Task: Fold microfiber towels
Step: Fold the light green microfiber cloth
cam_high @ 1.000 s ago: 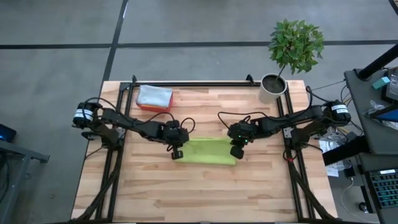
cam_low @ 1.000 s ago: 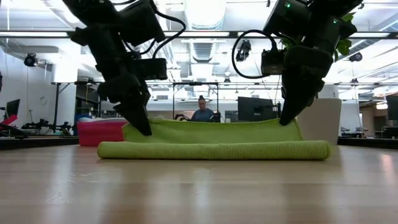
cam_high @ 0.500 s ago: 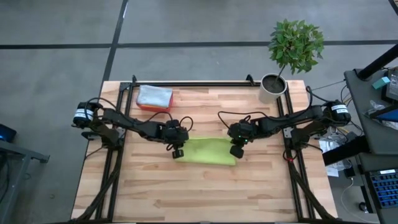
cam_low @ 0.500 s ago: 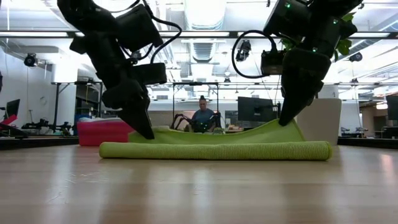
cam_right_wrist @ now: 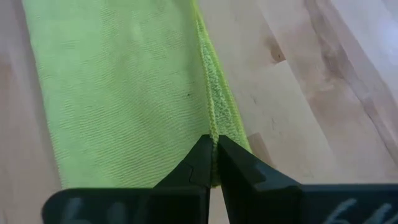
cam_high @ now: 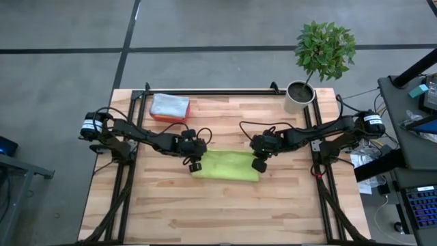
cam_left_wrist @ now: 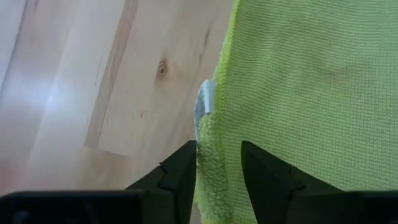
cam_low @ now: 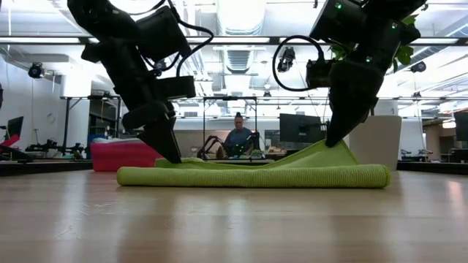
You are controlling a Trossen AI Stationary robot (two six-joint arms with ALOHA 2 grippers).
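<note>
A lime green microfiber towel (cam_high: 225, 166) lies folded into a long strip at the table's middle, its rolled near edge (cam_low: 252, 176) on the wood. My left gripper (cam_high: 195, 165) stands open at the strip's left end, one finger on each side of the towel's hemmed edge (cam_left_wrist: 209, 134). At the right end, my right gripper (cam_high: 259, 165) is shut on the towel's top layer. That layer (cam_low: 307, 155) slopes up to the right fingers. My right gripper pinches the towel's hemmed edge (cam_right_wrist: 212, 127) between its two fingers, at the right end of the top layer. The fingers slant down from above. The held end (cam_low: 335, 146) is raised a little; the rest of the towel lies on the table.
A pink-red bin (cam_high: 169, 108) with folded cloths stands at the far left, also visible in the low view (cam_low: 117, 155). A potted plant in a white pot (cam_high: 299, 96) stands at the far right. Bare wood lies in front of the towel.
My left gripper has opened and let go of the towel's top layer. The layer's left end has dropped onto the strip, while the right end stays raised in my right gripper.
</note>
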